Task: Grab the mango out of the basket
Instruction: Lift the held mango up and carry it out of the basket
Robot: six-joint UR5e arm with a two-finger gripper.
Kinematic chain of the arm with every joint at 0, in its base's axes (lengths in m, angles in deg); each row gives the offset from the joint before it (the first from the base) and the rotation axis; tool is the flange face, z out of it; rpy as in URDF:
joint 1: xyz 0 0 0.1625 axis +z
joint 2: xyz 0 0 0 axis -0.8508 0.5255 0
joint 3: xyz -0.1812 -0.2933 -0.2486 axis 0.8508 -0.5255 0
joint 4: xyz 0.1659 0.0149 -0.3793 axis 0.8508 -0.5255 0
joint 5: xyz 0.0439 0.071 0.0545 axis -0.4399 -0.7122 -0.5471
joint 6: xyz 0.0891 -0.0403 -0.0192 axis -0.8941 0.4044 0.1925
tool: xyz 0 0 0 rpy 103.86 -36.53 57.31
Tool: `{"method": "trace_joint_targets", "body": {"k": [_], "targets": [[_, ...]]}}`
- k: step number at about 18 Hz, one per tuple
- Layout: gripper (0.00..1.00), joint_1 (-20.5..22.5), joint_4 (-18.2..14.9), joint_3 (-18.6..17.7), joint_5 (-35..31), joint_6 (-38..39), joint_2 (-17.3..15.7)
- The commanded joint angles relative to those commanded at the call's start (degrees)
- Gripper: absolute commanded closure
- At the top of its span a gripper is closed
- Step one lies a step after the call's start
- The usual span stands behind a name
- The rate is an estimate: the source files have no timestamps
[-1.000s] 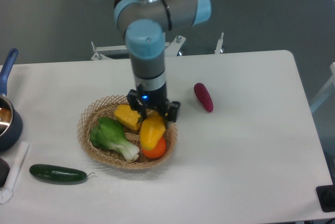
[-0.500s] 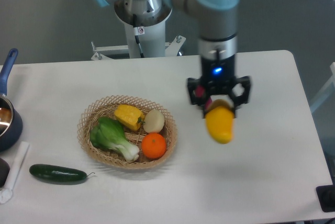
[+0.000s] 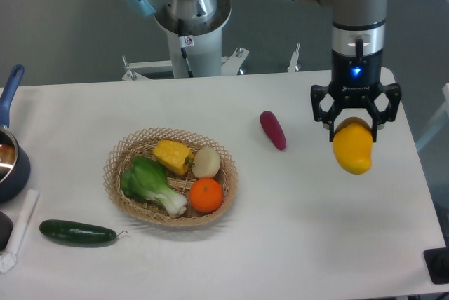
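Yellow, smooth oval mango hangs clamped at its upper end in the black two-finger gripper, clear above the white desk at its right side, well apart from the round tan wicker basket. Fingers are clenched on the fruit; exact contact is probably at its orange-tinted top. The lift appears complete. In the basket remain a green leafy vegetable, a ridged yellow item, a pale round item and a round orange. Nearby lie a dark-red elongated vegetable and a dark green cucumber; neither obstructs the arm.

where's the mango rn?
The mango is out of the basket, held in the gripper above the table's right side, right of the purple vegetable.
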Motion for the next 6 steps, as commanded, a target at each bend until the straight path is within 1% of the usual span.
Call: {"method": "trace_joint_targets", "body": {"k": [6], "targets": [[0.61, -0.09, 0.00, 0.00, 0.09, 0.00, 0.27]]}}
